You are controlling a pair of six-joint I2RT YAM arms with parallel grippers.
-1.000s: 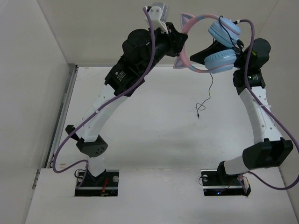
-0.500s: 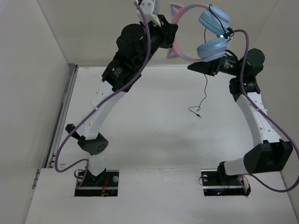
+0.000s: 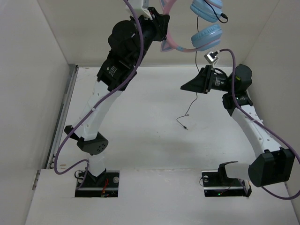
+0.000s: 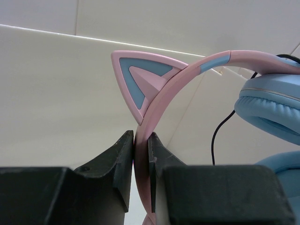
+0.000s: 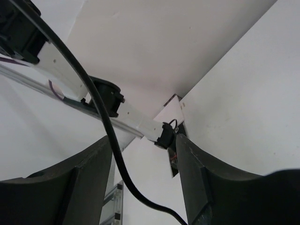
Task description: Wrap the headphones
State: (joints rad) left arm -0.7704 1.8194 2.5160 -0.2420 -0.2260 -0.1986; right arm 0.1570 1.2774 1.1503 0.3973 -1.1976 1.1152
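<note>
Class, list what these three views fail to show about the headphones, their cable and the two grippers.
- Left wrist: the left gripper, shut on the headphones, hides the headband lower down.
- Top: the upper ear cup and the headband are cut off by the top edge; the plug is too small to identify.
- Right wrist: the cable runs through the open right gripper; contact unclear.

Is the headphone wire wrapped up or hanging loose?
Hanging loose. The wire dangles from the headphones down toward the table, not wound around anything.
</note>
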